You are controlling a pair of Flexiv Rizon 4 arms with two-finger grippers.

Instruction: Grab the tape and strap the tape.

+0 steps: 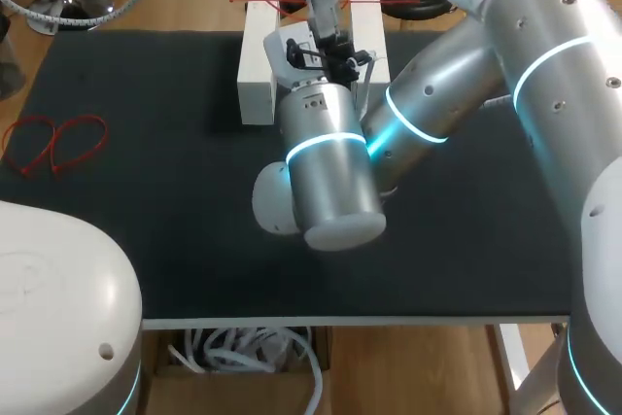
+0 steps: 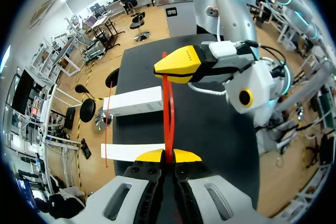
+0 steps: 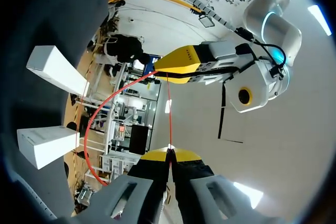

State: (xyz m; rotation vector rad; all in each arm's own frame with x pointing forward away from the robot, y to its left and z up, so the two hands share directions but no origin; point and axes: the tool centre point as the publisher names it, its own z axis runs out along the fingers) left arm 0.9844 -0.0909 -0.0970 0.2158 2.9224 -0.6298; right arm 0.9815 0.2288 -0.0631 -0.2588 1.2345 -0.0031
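Left tool (image 2: 168, 157) pinches red cable tie (image 2: 168, 109) at one end; right tool (image 3: 169, 154) pinches other end. Tie stretched between them, likely for threading and cinching loop. Held above white boxes (image 1: 258, 75), far-middle surface (image 1: 146, 191).

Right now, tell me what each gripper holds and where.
Both grip the red tape: left gripper and right gripper each pinch an end of its taut stretch between them.
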